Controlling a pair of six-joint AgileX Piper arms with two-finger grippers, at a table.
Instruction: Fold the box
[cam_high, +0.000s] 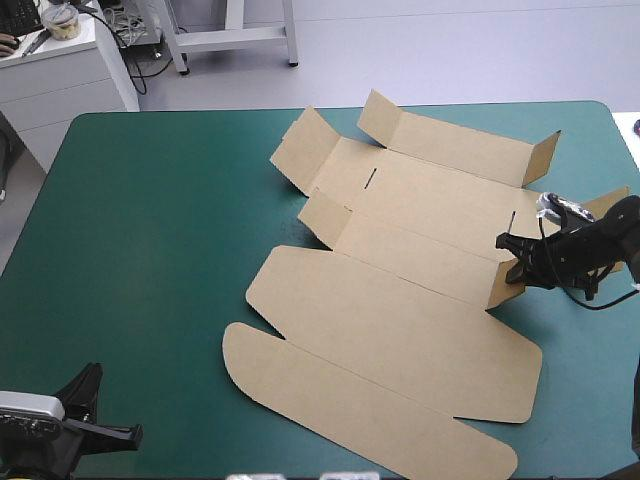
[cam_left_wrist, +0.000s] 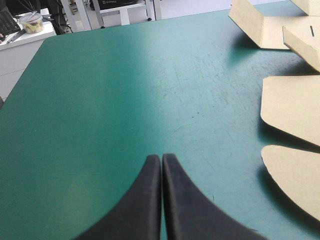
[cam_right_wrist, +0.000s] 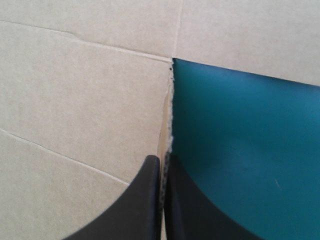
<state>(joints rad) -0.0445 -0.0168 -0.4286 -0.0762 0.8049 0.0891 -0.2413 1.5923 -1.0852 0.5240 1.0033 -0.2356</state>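
My flat brown cardboard box (cam_high: 400, 330) lies on the teal-green table cover (cam_high: 150, 250). It reaches from the middle of the table over to the right side. Its two long rounded flaps are on the near side and lie flat. Some small flaps on the far side and at the right end stand up.

My right pincer (cam_right_wrist: 162, 159) is at the right end of the box. Its two black fingers are pinched tight on the thin edge of a flap there. I think that flap is standing up, but it is hard to see.

My left pincer (cam_left_wrist: 161, 157) is at the near left corner, well apart from the box. Its fingers are pressed together and hold nothing.
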